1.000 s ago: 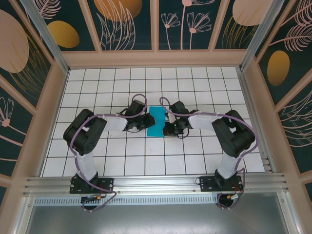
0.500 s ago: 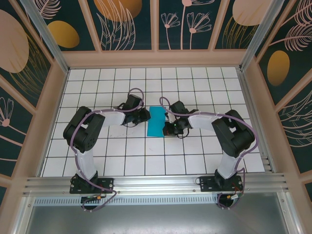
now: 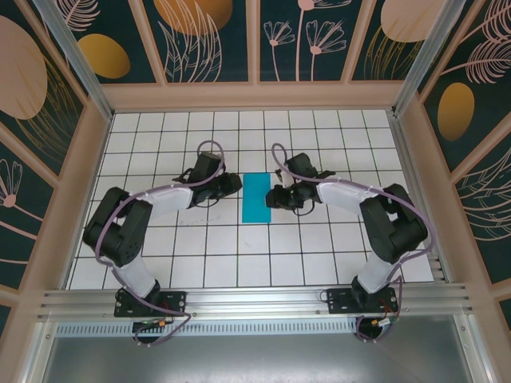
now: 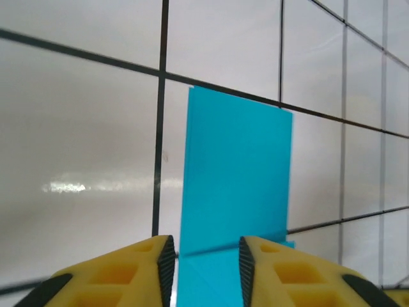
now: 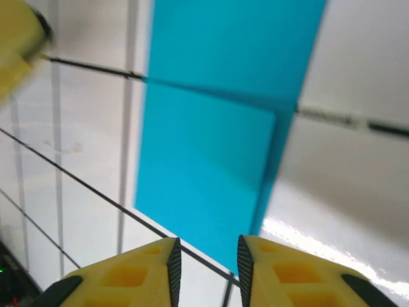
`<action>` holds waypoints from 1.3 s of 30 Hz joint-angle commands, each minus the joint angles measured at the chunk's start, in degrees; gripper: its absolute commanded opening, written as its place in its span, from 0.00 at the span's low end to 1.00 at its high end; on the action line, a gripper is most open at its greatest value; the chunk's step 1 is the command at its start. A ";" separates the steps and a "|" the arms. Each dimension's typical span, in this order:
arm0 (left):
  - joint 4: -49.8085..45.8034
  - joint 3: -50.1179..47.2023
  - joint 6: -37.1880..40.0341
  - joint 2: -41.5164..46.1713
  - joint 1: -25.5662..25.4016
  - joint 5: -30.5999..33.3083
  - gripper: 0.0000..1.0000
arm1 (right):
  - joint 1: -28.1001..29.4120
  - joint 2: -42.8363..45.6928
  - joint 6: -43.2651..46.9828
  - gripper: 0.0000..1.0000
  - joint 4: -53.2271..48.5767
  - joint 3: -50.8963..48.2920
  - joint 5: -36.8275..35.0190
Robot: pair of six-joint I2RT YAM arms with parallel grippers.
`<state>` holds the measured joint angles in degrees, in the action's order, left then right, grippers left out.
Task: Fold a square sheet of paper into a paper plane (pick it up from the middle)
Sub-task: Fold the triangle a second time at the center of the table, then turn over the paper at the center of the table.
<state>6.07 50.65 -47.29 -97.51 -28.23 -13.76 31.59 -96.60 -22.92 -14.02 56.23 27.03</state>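
Floral teal wall panels [image 3: 231, 56] ring the white gridded table [image 3: 160, 263]. The left gripper [image 3: 234, 185], fingers parted and empty, sits at 10 o'clock of the square sheet of paper [image 3: 257, 199], which is folded to a strip and lies flat mid-table. The right gripper [image 3: 274, 198], likewise parted and empty, is at its 3 o'clock.

Folded square sheet of paper [image 3: 257, 198] lies flat mid-bench [image 3: 319, 247]. Left hand [image 3: 236, 186] sits near its 9 o'clock edge and right hand [image 3: 274, 197] just beside its 3 o'clock edge, both with jaws parted. Left arm [image 3: 128, 227] and right arm [image 3: 387, 219] block both flanks. Open tiles at the sheet's 12 and 6 o'clock. Wooden walls [image 3: 255, 96] fence the bench at 9, 12 and 3; metal rail [image 3: 255, 299] at 6.
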 commanded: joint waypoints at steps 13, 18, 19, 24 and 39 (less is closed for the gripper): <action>15.46 -16.29 -11.82 10.60 -3.63 -5.49 0.49 | -2.39 1.82 -1.61 0.44 4.70 -1.83 -4.13; 16.66 -17.05 -13.00 10.36 -5.22 -5.27 0.50 | -3.51 4.70 -2.34 0.45 5.05 -4.44 -3.17; 16.73 -16.99 -13.07 10.10 -5.49 -5.10 0.50 | -3.64 5.24 -2.23 0.45 4.94 -4.91 -2.88; 19.47 -16.97 -13.42 7.87 -6.85 -4.76 0.51 | -4.49 7.65 -1.31 0.46 5.45 -7.85 -1.93; 27.39 -19.29 -18.52 5.42 -8.66 -4.45 0.40 | -7.45 -5.46 0.72 0.32 13.14 -3.01 8.82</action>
<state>29.47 32.12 -64.27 -90.85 -36.56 -17.76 24.60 -99.46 -23.88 -4.01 50.94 32.42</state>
